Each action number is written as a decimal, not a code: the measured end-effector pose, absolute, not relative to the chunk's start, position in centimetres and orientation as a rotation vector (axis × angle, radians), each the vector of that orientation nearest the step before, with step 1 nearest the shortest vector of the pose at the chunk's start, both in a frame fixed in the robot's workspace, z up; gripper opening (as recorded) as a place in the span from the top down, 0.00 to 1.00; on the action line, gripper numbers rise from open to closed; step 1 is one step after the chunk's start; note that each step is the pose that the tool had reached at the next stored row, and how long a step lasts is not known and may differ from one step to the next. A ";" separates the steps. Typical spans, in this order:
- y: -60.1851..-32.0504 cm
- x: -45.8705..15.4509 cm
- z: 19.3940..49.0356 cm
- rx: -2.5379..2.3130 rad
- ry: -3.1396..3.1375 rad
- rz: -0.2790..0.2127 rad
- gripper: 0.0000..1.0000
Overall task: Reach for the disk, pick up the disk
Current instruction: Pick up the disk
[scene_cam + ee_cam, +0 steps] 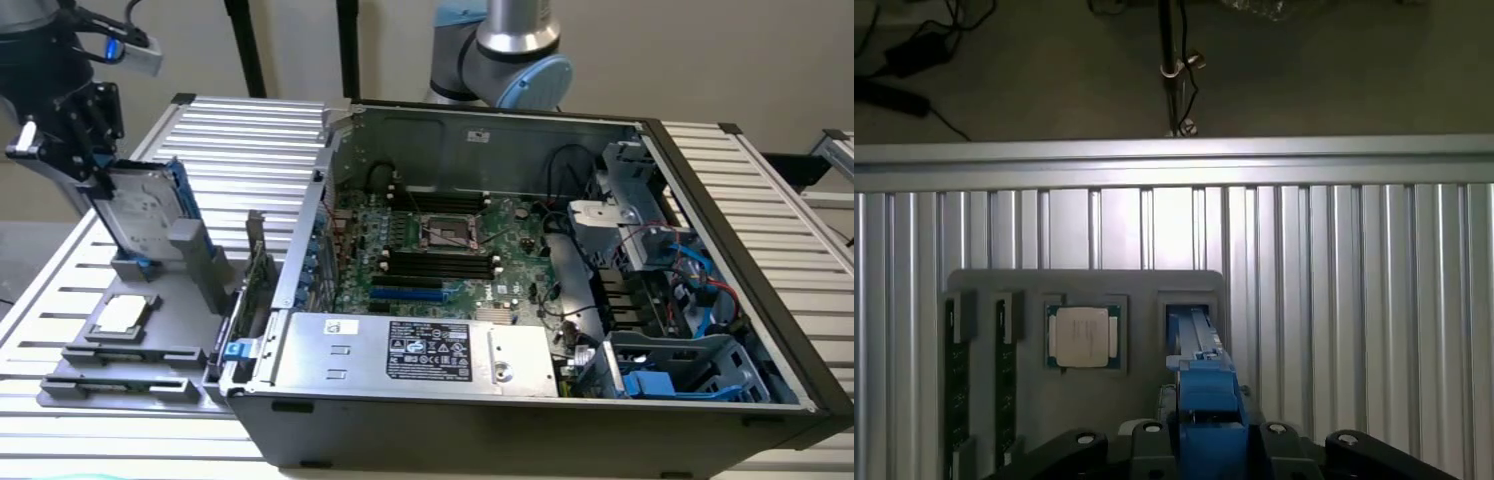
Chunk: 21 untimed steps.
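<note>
The end effector (99, 176) is clamped on the top of the disk (140, 215), which leans in a grey holder (187, 268) near the surface's (247, 130) edge on the exterior view's left, so a crooked pull could jam it in the slot.

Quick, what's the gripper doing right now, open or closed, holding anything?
Gripper: closed on the upper end of the disk, which stands on edge in the grey holder.
</note>
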State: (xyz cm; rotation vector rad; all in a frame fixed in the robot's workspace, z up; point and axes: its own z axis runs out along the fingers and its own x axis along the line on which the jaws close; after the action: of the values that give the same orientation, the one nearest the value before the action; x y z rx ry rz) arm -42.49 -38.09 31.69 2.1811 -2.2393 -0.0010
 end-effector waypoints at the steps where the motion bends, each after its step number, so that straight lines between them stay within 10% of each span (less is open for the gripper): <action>1: -38.1 -42.4 32.1 2.181 -2.239 -0.001 0.67; 21: -38.1 -39.3 41.2 2.181 -2.239 -0.001 0.67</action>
State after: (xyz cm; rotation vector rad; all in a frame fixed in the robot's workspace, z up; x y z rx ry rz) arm -39.31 -38.10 41.22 2.1813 -2.2391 -0.0012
